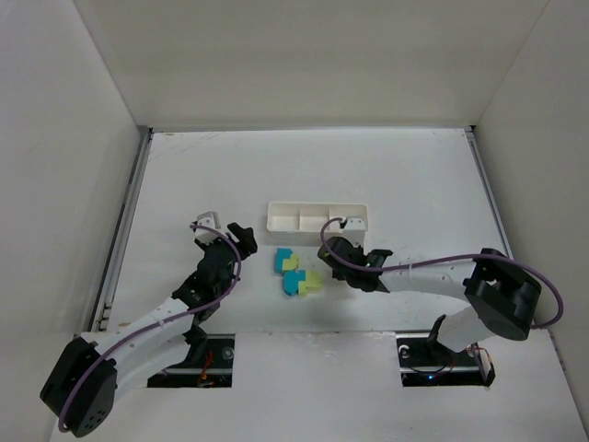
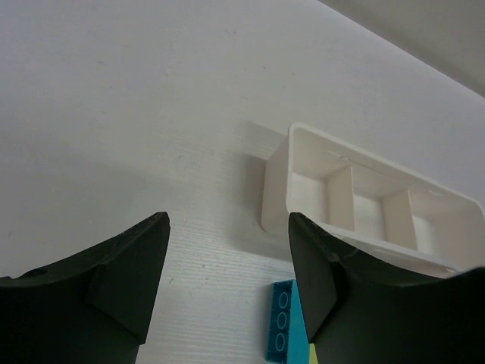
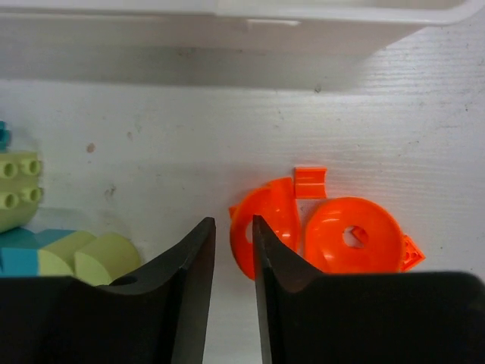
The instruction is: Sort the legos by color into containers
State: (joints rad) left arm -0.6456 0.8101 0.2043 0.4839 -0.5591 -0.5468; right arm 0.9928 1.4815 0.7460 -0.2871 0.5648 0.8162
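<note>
The white three-compartment tray point(image 1: 276, 221) lies mid-table; its compartments look empty in the left wrist view point(image 2: 276, 189). Teal-blue legos point(image 1: 287, 262) and yellow-green legos point(image 1: 311, 281) cluster in front of it. My left gripper point(image 1: 241, 235) is open and empty, left of the cluster; a teal lego point(image 2: 280, 322) lies by its right finger. My right gripper point(image 1: 331, 249) hovers low by the tray's front wall point(image 3: 227, 34). Its jaws point(image 3: 234, 221) stand a narrow gap apart with the left edge of an orange-red lego between. More orange-red legos point(image 3: 276, 220) lie just right of its right finger; they are hidden in the top view.
White walls enclose the table on three sides. A rounded yellow-green lego point(image 3: 98, 258) and a studded one point(image 3: 19, 189) lie left of my right gripper, with a teal piece point(image 3: 19, 258) at the frame's edge.
</note>
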